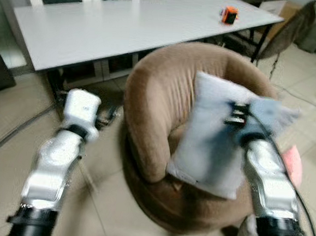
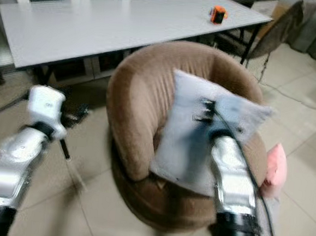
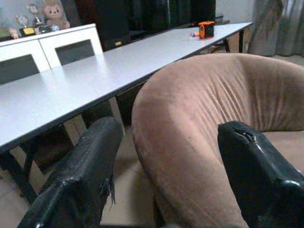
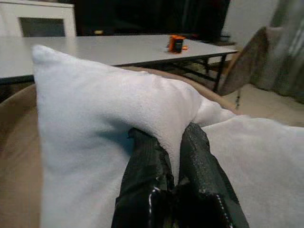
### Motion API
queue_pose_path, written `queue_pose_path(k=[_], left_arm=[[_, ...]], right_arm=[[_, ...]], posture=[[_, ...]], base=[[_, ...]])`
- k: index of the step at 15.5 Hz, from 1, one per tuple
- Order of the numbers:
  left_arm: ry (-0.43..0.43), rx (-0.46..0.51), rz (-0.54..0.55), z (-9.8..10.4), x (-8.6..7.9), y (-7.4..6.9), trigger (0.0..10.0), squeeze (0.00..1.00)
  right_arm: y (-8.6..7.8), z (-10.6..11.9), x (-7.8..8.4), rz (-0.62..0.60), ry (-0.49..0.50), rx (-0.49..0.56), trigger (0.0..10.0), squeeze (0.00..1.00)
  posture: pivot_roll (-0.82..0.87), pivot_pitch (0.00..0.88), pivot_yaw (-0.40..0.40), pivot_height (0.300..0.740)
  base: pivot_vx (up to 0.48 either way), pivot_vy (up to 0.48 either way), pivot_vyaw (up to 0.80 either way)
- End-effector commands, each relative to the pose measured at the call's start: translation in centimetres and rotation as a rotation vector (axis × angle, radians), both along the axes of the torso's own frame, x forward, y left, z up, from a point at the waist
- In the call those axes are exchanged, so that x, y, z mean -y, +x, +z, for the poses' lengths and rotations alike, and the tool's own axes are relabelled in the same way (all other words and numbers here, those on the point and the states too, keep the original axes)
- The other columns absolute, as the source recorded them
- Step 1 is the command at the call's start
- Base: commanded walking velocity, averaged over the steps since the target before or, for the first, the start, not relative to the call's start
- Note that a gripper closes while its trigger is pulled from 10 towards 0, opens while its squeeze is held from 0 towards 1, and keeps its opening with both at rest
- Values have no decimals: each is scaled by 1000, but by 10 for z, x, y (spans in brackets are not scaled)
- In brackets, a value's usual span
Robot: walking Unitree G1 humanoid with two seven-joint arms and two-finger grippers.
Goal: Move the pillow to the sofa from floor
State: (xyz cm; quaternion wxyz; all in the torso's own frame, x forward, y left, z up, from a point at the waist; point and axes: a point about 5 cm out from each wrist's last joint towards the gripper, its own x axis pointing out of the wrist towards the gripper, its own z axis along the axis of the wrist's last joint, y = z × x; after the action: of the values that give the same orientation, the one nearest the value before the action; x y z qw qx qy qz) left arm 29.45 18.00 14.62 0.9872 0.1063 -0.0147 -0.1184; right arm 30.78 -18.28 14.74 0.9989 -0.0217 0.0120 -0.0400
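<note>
Over the brown sofa (image 1: pixel 154 101), the right gripper (image 4: pixel 176 142) pinches the pale pillow (image 1: pixel 211 138); left gripper (image 3: pixel 166 156) fingers spread.

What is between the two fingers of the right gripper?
A fold of the white pillow. In the right wrist view the right gripper pinches it, held over the brown sofa.

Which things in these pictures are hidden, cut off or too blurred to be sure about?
- Right claw: shut on the pillow; its fingers hide some of the fabric.
- Sofa seat: the pillow covers it in the eye views, so whether the pillow touches it is unclear.
- Pink thing: cut off by the right arm and blurred; unidentifiable.
- Orange object on the table: too small to name.
</note>
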Motion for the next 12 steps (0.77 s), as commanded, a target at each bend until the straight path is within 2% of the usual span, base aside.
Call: queue_pose_path(k=[1, 7, 12], left_arm=[[10, 12, 16, 3, -6, 1, 10000, 0], [4, 8, 13, 1, -4, 0, 10000, 0], [3, 7, 22, 0, -6, -3, 10000, 0]], right_arm=[[3, 18, -8, 22, 5, 82, 10000, 0], [5, 18, -3, 2, 11, 72, 10000, 0], [6, 17, -7, 29, -1, 70, 10000, 0]], posture=[[24, 0, -35, 740], [28, 0, -44, 740], [30, 0, -55, 740]], base=[[311, 0, 0], [307, 0, 0], [307, 0, 0]])
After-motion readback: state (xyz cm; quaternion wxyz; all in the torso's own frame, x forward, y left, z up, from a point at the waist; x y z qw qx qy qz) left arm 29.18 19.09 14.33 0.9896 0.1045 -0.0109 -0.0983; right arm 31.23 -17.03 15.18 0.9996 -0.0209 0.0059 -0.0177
